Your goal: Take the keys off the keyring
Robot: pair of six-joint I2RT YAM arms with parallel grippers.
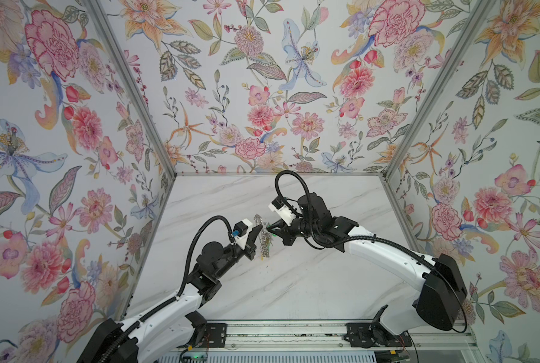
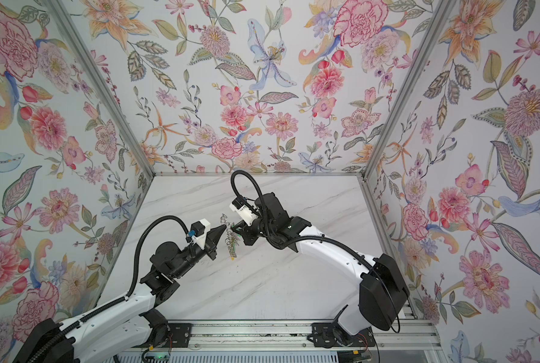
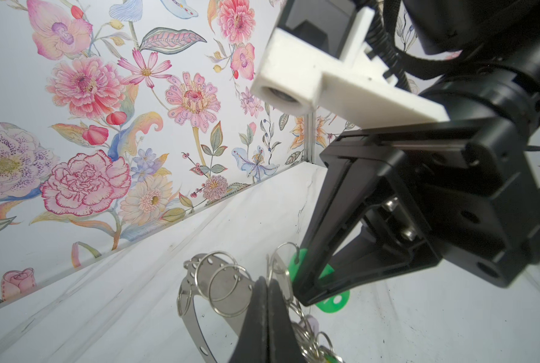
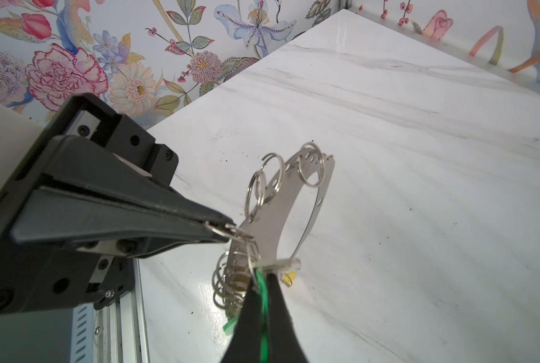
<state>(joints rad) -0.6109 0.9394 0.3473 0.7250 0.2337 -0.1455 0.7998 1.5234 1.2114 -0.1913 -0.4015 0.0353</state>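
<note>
The keyring (image 4: 275,217) is flat grey metal with a dull, brushed sheen, while its wire rings (image 4: 281,179) are brighter, polished metal. The green tag (image 3: 333,302) of a key looks like smooth, glossy plastic. The left tool (image 4: 227,232) and right tool (image 3: 304,294) are matt black plastic. The worktop (image 4: 419,151) is glossy, marble-patterned and lightly speckled with dirt.

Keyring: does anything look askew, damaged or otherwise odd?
Nothing looks damaged. The keyring is held on edge rather than flat: the left gripper is shut on one wire ring, and the right gripper is shut on a green key tag.
</note>
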